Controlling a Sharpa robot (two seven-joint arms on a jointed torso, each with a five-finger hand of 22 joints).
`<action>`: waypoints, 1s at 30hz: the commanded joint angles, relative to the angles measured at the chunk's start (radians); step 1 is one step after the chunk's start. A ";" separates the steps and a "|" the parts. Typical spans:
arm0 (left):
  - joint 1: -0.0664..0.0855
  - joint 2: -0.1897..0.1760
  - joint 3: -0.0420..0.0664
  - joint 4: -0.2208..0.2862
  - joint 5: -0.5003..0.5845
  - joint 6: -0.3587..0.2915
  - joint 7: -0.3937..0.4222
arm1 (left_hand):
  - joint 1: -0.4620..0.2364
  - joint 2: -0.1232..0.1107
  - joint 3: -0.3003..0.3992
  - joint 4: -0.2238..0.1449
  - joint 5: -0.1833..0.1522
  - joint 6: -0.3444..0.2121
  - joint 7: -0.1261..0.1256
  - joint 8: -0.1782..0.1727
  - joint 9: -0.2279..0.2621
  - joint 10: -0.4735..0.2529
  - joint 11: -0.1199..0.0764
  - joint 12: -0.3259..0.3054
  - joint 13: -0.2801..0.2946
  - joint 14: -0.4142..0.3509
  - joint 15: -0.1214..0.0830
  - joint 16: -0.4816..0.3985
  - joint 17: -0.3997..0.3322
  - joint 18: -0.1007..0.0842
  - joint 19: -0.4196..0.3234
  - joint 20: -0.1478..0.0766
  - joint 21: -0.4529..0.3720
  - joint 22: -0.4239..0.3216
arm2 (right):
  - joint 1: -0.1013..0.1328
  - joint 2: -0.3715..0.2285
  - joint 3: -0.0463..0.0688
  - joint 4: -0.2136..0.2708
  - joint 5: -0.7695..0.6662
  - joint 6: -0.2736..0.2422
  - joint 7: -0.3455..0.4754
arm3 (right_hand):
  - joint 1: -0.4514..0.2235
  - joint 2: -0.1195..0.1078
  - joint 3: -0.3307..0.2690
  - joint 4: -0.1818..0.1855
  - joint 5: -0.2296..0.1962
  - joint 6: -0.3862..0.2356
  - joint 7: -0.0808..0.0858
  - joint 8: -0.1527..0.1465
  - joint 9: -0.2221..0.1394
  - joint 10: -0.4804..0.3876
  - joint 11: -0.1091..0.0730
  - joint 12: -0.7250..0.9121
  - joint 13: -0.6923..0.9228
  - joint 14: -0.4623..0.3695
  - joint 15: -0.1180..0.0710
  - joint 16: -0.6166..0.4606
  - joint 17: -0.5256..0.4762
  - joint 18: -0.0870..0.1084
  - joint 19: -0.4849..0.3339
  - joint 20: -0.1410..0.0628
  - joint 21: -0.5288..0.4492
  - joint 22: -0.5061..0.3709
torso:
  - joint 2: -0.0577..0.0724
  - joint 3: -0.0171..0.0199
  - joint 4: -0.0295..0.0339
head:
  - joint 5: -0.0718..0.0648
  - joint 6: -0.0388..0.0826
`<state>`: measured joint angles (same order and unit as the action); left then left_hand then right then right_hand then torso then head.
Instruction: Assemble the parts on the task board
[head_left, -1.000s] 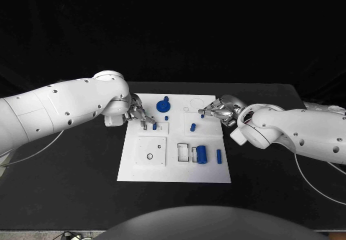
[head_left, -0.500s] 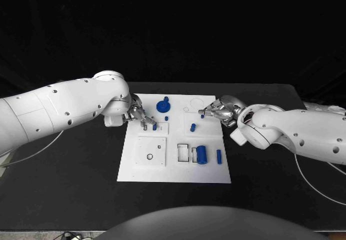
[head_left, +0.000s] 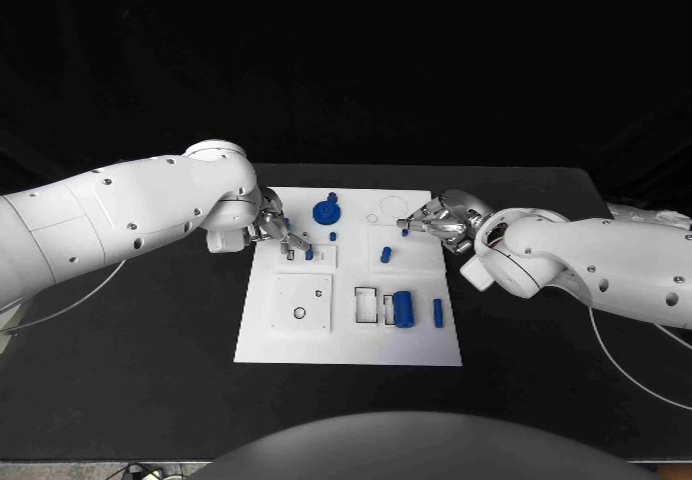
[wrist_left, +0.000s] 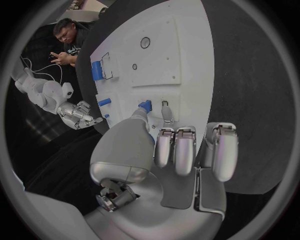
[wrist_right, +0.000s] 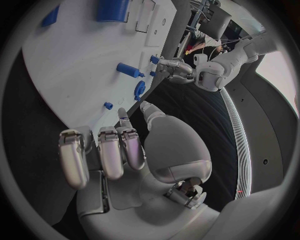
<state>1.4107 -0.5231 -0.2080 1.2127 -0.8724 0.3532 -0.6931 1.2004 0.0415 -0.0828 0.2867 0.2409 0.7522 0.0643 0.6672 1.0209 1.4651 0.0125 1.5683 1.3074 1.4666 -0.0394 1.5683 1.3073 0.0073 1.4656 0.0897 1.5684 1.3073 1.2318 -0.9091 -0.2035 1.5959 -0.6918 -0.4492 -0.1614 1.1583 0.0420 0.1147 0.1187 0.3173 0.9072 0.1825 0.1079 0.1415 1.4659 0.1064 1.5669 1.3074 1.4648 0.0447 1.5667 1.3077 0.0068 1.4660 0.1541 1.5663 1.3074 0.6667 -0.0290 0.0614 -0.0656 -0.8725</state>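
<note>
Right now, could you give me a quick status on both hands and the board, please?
Left hand at a small blue peg near the task board's left edge, grip unclear. Right hand over the right edge, holding nothing visible. Blue gear between them. Nothing in the way.

White rectangular task board lies flat on the table. On it: blue gear near the far edge, small blue peg at mid-board, blue cylinder and slim blue bar near the board's near right corner.
</note>
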 joint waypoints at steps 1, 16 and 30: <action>-0.002 0.002 -0.001 0.002 0.004 0.024 0.003 | 0.008 -0.001 -0.005 0.001 -0.005 0.003 0.000 -0.004 0.001 0.106 -0.006 0.002 0.263 0.104 -0.005 0.003 0.263 -0.007 0.105 -0.004 0.002 0.263 | -0.001 0.001 0.000 0.001 -0.009 0.004 0.004 | 0.008 0.004 -0.003 0.000 0.007 -0.003 0.004 0.006 0.001 0.105 0.009 0.004 0.263 0.106 0.007 0.004 0.263 -0.007 0.105 0.006 0.004 0.263 | 0.000 -0.0001 -0.0001 | 0.002 0.000; -0.002 0.004 -0.001 -0.001 0.004 0.038 -0.001 | 0.015 0.000 -0.006 0.002 -0.005 0.003 0.000 -0.005 0.001 0.106 -0.006 0.002 0.263 0.104 -0.005 0.003 0.263 -0.007 0.105 -0.004 0.002 0.263 | -0.001 0.001 0.000 0.000 -0.009 0.002 0.004 | 0.008 0.004 -0.003 0.000 0.007 -0.003 0.004 0.006 0.001 0.105 0.009 0.004 0.263 0.106 0.007 0.004 0.263 -0.007 0.105 0.006 0.004 0.263 | 0.000 -0.0001 0.0001 | -0.001 0.000; -0.002 0.005 -0.002 -0.001 0.004 0.055 -0.007 | 0.025 0.001 -0.006 0.001 -0.005 0.003 -0.001 -0.006 0.002 0.106 -0.006 0.002 0.263 0.104 -0.005 0.003 0.263 -0.007 0.105 -0.004 0.002 0.263 | -0.002 0.002 0.000 -0.001 -0.009 0.002 0.005 | 0.008 0.004 -0.003 0.000 0.007 -0.003 0.004 0.006 0.001 0.105 0.009 0.004 0.263 0.106 0.007 0.004 0.263 -0.007 0.105 0.006 0.004 0.263 | 0.000 -0.0003 0.0001 | -0.002 0.000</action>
<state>1.4122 -0.5200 -0.2073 1.2100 -0.8700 0.3769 -0.6938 1.2173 0.0407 -0.0828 0.2868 0.2407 0.7522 0.0643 0.6672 1.0216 1.4651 0.0125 1.5683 1.3074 1.4666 -0.0393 1.5683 1.3080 0.0074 1.4656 0.0897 1.5684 1.3073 1.2309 -0.9075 -0.2035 1.5951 -0.6920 -0.4501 -0.1614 1.1583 0.0420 0.1147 0.1187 0.3173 0.9072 0.1825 0.1079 0.1412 1.4660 0.1064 1.5669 1.3074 1.4648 0.0447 1.5667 1.3074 0.0067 1.4660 0.1541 1.5663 1.3080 0.6664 -0.0291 0.0611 -0.0665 -0.8726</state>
